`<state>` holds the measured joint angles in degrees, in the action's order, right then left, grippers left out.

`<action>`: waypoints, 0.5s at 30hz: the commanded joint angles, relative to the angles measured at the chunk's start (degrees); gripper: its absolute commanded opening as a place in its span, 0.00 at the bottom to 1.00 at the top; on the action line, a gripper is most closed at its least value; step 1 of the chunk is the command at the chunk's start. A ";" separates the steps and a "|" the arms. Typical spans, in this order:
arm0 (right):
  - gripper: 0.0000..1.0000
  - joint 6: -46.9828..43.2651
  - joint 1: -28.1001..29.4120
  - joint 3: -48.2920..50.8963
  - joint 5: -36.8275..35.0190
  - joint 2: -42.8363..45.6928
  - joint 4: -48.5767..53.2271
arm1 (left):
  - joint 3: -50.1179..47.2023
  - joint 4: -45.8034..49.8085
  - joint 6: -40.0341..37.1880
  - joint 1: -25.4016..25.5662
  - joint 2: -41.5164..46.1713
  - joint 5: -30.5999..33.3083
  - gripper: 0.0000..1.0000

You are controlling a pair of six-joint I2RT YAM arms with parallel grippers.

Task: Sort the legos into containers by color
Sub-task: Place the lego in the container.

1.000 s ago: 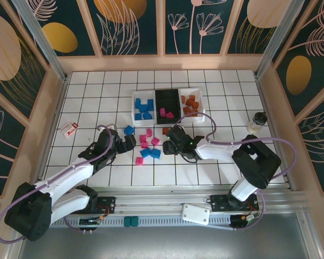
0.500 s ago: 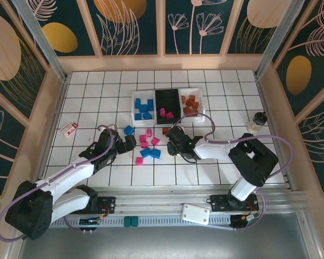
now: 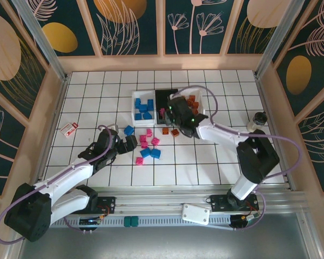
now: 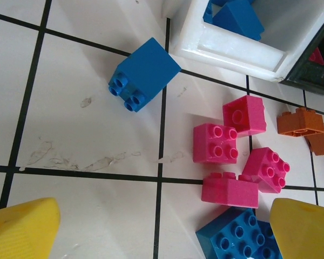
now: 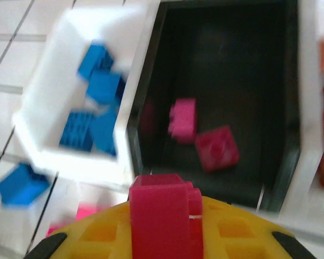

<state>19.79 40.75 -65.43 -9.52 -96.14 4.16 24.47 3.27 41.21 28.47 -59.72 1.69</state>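
Three containers stand in a row: a white tray (image 3: 136, 106) with blue legos, a black tray (image 3: 164, 97) with two pink ones (image 5: 182, 120), and a white tray (image 3: 199, 109) with orange ones. My right gripper (image 3: 173, 111) hangs over the black tray's near end (image 5: 232, 65), shut on a pink lego (image 5: 159, 202). My left gripper (image 3: 129, 143) is open, low over the loose pile. Its yellow fingertips (image 4: 21, 229) flank bare tile, beside a blue lego (image 4: 237, 234) and pink legos (image 4: 216, 143). A lone blue lego (image 4: 144, 74) lies near the white tray (image 4: 232, 51).
Loose pink (image 3: 139, 160), blue (image 3: 155, 154) and orange (image 3: 175, 133) bricks lie on the tiles before the trays. A white-and-red card (image 3: 69, 128) lies at the left. A small bottle (image 3: 256, 123) stands at the right by the wooden wall.
My right gripper shut on a pink lego in the pile, lifted it and carried it away from me to above the black tray. The left arm has stayed put.
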 commanded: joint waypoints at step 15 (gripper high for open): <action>0.62 -1.70 -3.56 -14.79 2.13 -12.88 0.19 | -1.35 3.81 2.86 10.22 -2.24 2.83 0.83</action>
<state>17.30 36.75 -83.24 -8.27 -114.93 5.98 23.79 4.27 42.74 37.41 -62.00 2.02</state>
